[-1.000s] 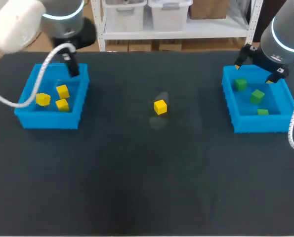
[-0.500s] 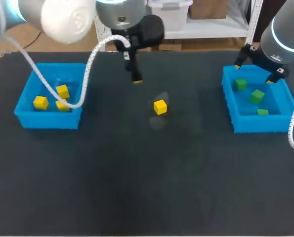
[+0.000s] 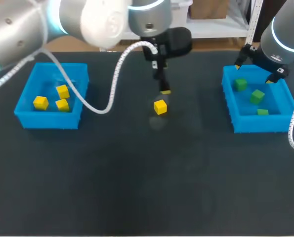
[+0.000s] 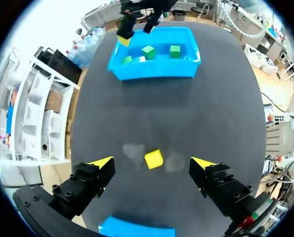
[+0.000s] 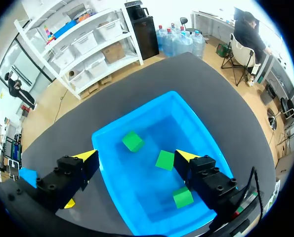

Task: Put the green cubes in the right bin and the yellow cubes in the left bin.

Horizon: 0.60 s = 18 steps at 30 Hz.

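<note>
Swinging in from the left bin (image 3: 48, 121) at frame left, the left gripper (image 3: 164, 90) now hangs spread-fingered above the lone yellow cube (image 3: 160, 106) at centre, ready to grasp; the right gripper (image 3: 254, 72) waits, fingers spread, over the right bin (image 3: 260, 126).

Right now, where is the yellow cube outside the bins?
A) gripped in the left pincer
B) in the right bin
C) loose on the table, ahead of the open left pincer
C: the yellow cube lies on the table, ahead of the left pincer, touching neither finger.
</note>
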Available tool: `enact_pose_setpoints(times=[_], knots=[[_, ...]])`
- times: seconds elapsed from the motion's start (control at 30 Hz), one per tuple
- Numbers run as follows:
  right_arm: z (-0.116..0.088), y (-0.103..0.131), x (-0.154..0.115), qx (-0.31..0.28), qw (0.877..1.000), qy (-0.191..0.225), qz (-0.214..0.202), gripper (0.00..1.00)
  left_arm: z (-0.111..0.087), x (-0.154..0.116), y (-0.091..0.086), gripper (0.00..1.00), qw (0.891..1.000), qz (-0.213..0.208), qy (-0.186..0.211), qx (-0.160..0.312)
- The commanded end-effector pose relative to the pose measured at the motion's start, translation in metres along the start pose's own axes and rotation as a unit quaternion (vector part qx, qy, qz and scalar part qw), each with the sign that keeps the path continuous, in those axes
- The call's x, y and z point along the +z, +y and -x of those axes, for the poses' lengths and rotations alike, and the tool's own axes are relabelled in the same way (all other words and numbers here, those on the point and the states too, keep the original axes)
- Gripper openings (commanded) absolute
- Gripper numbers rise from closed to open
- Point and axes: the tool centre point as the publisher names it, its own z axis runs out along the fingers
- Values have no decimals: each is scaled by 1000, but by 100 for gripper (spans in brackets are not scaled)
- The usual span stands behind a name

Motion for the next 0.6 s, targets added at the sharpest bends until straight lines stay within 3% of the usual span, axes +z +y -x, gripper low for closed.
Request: enact_pose_setpoints(times=[0.03, 0.23, 0.6], knots=[[-1, 0, 0, 0, 1000, -2, 0, 100, 24, 12, 2, 100, 999, -32, 15, 15], [-1, 0, 0, 0, 1000, -2, 0, 100, 27, 32, -8, 100, 997, -54, 50, 23], [-1, 0, 0, 0, 1000, -2, 0, 100, -14, 79, 2, 100, 990, -78, 114, -24]])
